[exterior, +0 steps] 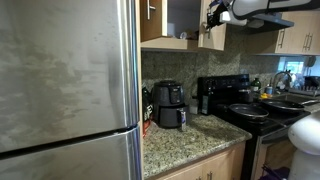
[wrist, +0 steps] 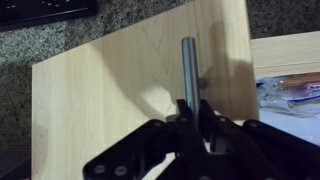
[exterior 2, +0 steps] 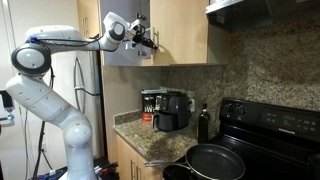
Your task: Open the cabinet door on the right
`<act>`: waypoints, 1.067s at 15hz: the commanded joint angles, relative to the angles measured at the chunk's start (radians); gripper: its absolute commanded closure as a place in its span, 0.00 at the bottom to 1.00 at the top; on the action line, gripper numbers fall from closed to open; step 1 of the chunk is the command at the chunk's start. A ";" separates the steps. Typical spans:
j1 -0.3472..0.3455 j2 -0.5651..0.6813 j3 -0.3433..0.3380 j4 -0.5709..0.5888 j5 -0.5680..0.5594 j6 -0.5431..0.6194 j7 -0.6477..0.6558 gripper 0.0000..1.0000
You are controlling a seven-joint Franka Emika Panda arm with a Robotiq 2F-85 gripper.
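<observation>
The light wood cabinet door (wrist: pixel 120 95) fills the wrist view, with a vertical metal bar handle (wrist: pixel 188 65) on it. My gripper (wrist: pixel 190 112) is shut on the lower part of this handle, one black finger on each side. In both exterior views the gripper (exterior: pixel 214 16) (exterior 2: pixel 147 40) is up at the upper cabinets, holding the door (exterior: pixel 212 38), which stands swung out from the cabinet. The light cabinet inside (exterior: pixel 182 18) shows beside it.
A steel fridge (exterior: pixel 65 85) stands beside the granite counter (exterior: pixel 190 140). A black air fryer (exterior 2: pixel 172 110), a dark bottle (exterior 2: pixel 203 124) and a black stove (exterior 2: pixel 270 130) with a pan (exterior 2: pixel 215 160) lie below. A range hood (exterior 2: pixel 265 12) hangs nearby.
</observation>
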 commanded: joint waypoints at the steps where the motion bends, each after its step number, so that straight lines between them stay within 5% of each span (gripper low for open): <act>1: -0.035 -0.004 0.021 0.001 0.034 0.002 -0.023 0.96; 4: -0.136 -0.024 0.022 -0.006 -0.051 -0.018 -0.025 0.96; 13: -0.156 -0.253 -0.075 -0.131 -0.013 -0.151 -0.048 0.96; 14: -0.099 -0.199 -0.008 -0.087 0.027 -0.148 -0.048 0.96; 15: -0.105 -0.225 -0.013 -0.101 0.029 -0.160 -0.060 0.85; 16: -0.105 -0.231 -0.015 -0.104 0.032 -0.160 -0.066 0.85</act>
